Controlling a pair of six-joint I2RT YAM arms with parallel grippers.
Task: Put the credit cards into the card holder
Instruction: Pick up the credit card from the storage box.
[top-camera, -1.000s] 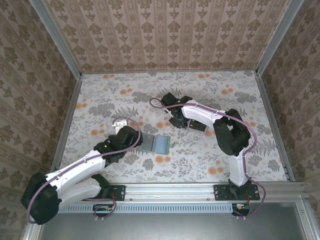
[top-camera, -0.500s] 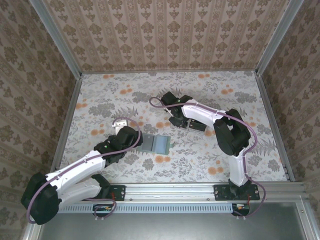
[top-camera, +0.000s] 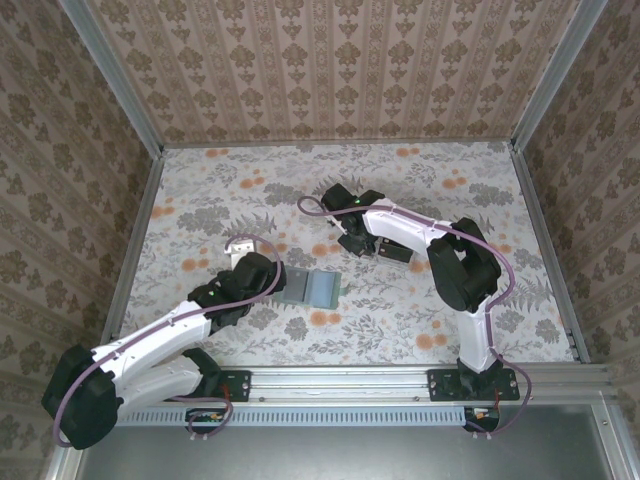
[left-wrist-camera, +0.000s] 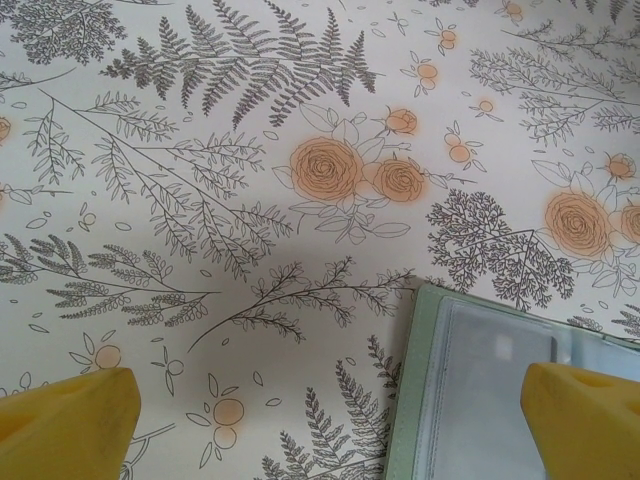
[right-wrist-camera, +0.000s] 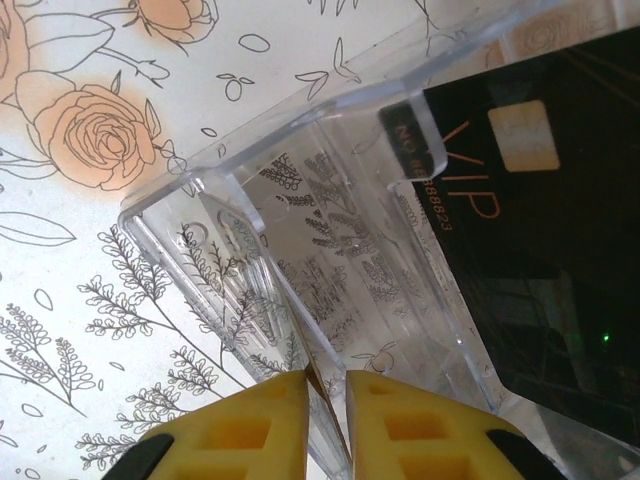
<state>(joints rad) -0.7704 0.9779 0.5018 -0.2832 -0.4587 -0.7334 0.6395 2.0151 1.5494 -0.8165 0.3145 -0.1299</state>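
The grey-green card holder lies open and flat on the flowered table, its clear pocket facing up. My left gripper hovers low at the holder's left edge. It is open wide, with one yellow finger above the pocket and the other over bare table. A black credit card marked VIP lies in the clear plastic tray. My right gripper reaches into that tray beside the card. Its fingers are almost together, with the thin edge of another card in the tray between them. The right gripper is at the tray's left end.
The clear tray sits right of centre, about a hand's width up and right of the holder. A small metal bracket lies behind the left wrist. Patterned walls with aluminium posts enclose the table.
The right gripper's jaws have narrowed at the tray while its wrist shifted only slightly. The left arm and the holder have stayed where they were.
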